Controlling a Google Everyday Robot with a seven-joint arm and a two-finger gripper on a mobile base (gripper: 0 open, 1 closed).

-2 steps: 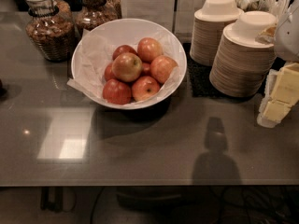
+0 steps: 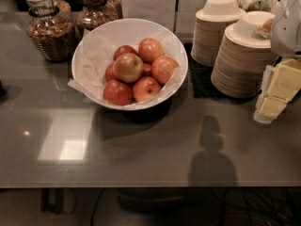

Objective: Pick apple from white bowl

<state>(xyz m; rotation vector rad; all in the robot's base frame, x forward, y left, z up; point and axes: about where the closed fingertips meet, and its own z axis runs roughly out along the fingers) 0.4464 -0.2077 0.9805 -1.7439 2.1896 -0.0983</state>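
1. claw position. my gripper enters at the right edge of the camera view, above the grey countertop and just beside the nearer stack of beige disposable bowls. it holds nothing that i can see. whether it is parted or closed cannot be told from this view.

2. target position. the apple, pale yellow-gold with an orange-red blush, sits on top of the pile, left of centre in the white bowl. it rests against the darker red apples around and beneath it. my gripper is well apart from it, with the bowl's right rim and the stack of bowls between us.

3. container. the white bowl stands upright on the countertop, left of centre. crinkled white paper lines it and hangs over the left rim.

4. surroundings. two glass jars hold brown contents: one behind the bowl to the left, the other directly behind it. a second stack of beige bowls stands behind the nearer one. both stacks sit on a black mat right of the white bowl. a dark shadow lies on the countertop near its front edge.
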